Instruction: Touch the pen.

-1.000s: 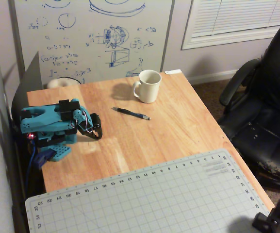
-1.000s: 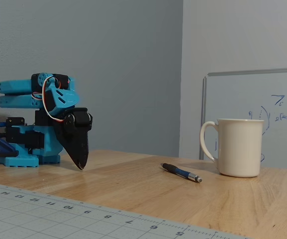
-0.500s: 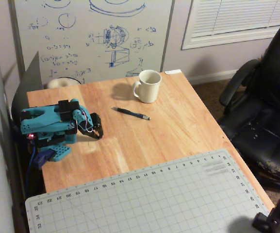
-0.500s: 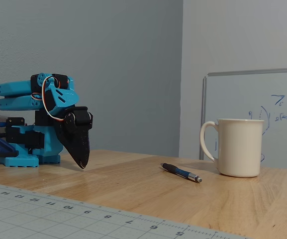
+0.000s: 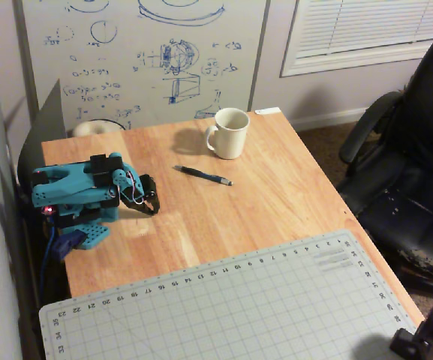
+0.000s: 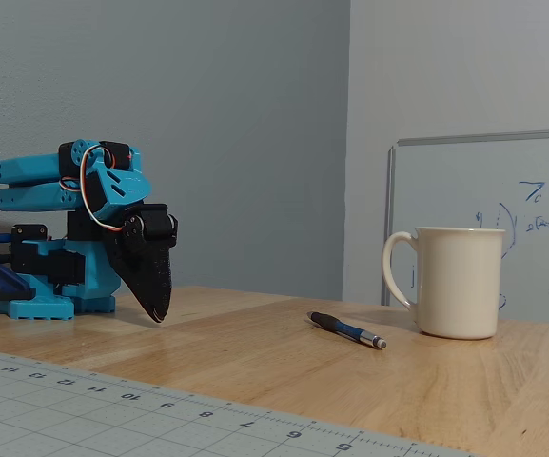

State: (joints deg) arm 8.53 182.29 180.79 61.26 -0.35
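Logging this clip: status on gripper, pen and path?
Gripper shut, empty, folded near base. Pen lies untouched mid-table, apart from gripper. White mug beyond the pen; path between looks clear.

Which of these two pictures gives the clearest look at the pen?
The fixed view: the pen is close and large, with its silvery tip and blue barrel visible. The overhead view shows the pen only as a thin dark line, lying apart from the white mug.

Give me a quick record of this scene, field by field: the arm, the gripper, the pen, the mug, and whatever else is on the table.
arm: teal, folded low at the table's left edge in the overhead view
gripper: shut, tip pointing down, empty
pen: lying flat on the wood, untouched, apart from the gripper
mug: white, upright, just beyond the pen
cutting mat: grey grid, near edge of table
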